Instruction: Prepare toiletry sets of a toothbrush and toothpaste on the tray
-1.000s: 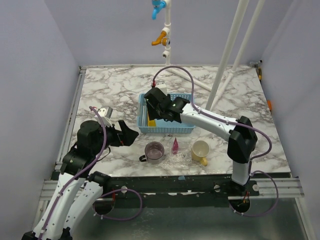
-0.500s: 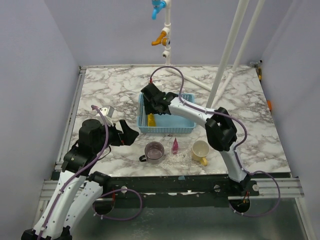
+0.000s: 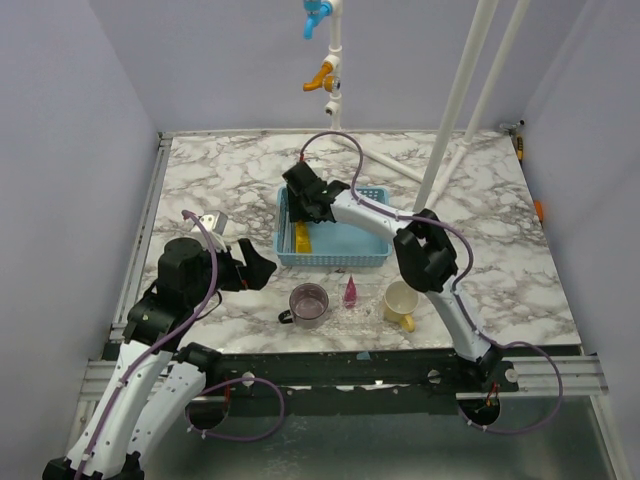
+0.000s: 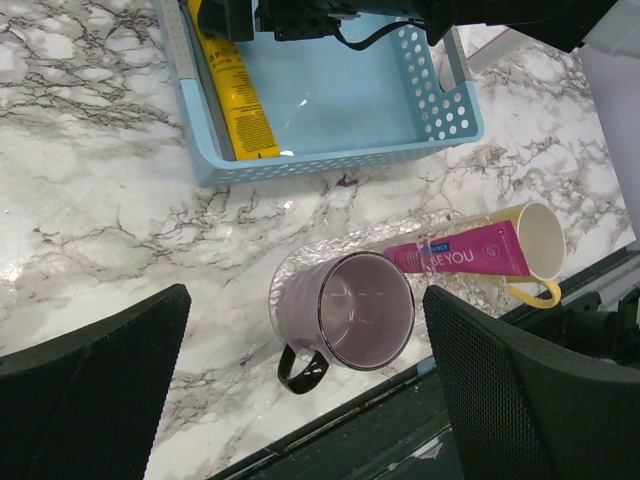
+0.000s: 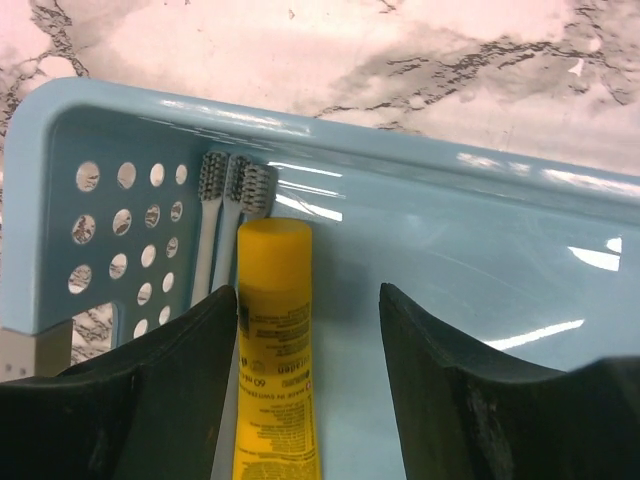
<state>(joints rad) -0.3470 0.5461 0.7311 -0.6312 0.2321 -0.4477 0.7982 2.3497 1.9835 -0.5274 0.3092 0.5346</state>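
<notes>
The right gripper (image 5: 305,300) is open in the blue basket (image 5: 450,180), its fingers on each side of the yellow toothpaste (image 5: 275,350) beside the toothbrushes (image 5: 228,190), and the left gripper (image 4: 307,300) hangs open to the left of the pink toothpaste (image 4: 465,255) lying on the clear tray (image 4: 330,250).

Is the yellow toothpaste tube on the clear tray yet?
No, the yellow toothpaste tube lies inside the light-blue basket, while only the pink toothpaste tube rests on the clear tray.
</notes>
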